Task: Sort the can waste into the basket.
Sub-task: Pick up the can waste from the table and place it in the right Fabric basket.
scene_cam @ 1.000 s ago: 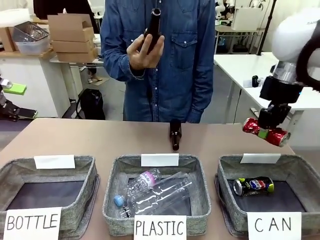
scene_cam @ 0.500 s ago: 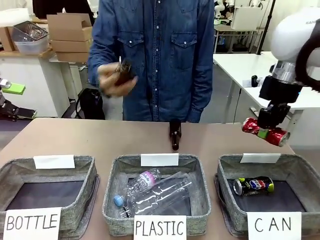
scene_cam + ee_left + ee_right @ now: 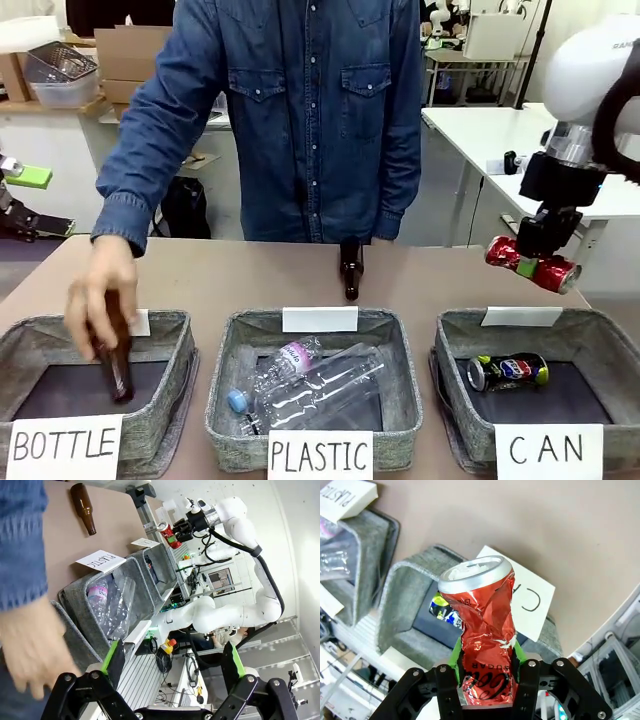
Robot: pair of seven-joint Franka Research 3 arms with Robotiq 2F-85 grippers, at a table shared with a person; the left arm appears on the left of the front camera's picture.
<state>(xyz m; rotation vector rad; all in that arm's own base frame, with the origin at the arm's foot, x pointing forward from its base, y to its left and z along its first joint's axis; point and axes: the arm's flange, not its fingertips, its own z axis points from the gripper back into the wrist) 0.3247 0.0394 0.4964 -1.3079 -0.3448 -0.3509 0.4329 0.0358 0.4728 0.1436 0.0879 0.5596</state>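
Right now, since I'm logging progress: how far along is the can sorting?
Done: the dark can lies in the CAN basket. In hand: the right gripper holds the red can in the air by the basket's far rim. Left: dropping it in.

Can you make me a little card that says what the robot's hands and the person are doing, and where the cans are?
right gripper: shut on the red can, up in the air near the CAN basket
left gripper: open, holding nothing
dark can: lying in the CAN basket
person's hand: holding a brown bottle down in the BOTTLE basket
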